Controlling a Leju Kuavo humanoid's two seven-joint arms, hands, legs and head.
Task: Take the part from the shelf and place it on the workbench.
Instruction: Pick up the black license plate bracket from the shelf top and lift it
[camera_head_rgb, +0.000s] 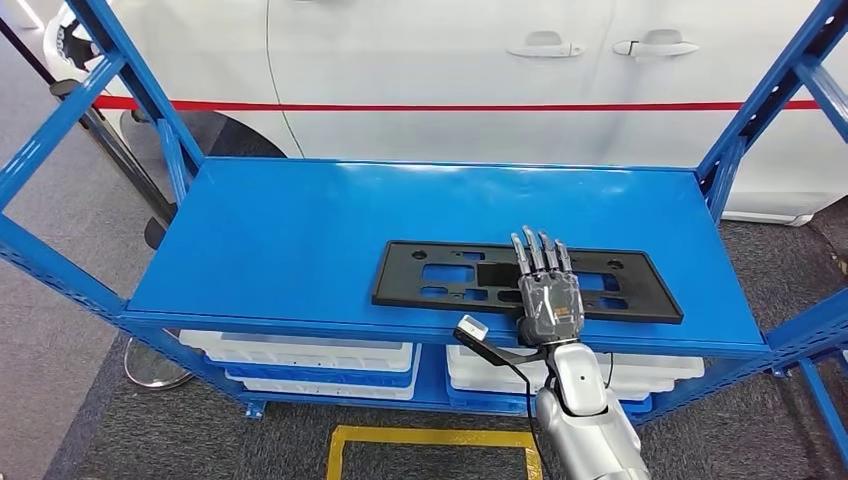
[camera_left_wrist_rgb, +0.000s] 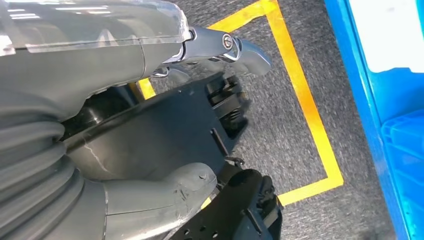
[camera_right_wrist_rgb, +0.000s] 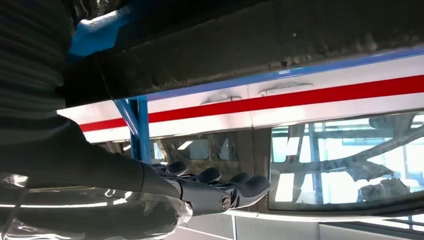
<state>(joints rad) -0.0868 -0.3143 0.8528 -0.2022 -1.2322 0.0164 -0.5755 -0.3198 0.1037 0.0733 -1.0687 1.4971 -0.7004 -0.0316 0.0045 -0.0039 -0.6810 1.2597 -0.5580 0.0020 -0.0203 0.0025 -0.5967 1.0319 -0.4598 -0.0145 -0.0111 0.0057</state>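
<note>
Head view: my right hand (camera_head_rgb: 549, 296) is tilted up over the part (camera_head_rgb: 527, 281), fingers straight, gripping nothing.
Slide the part toward 6 o'clock, then grip its edge.

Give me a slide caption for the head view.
Right hand tilted up over black part lying on blue shelf, white car behind.

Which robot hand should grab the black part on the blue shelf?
Probably the right hand: it is tilted up over the black part on the shelf. The left hand hangs down by the floor.
</note>
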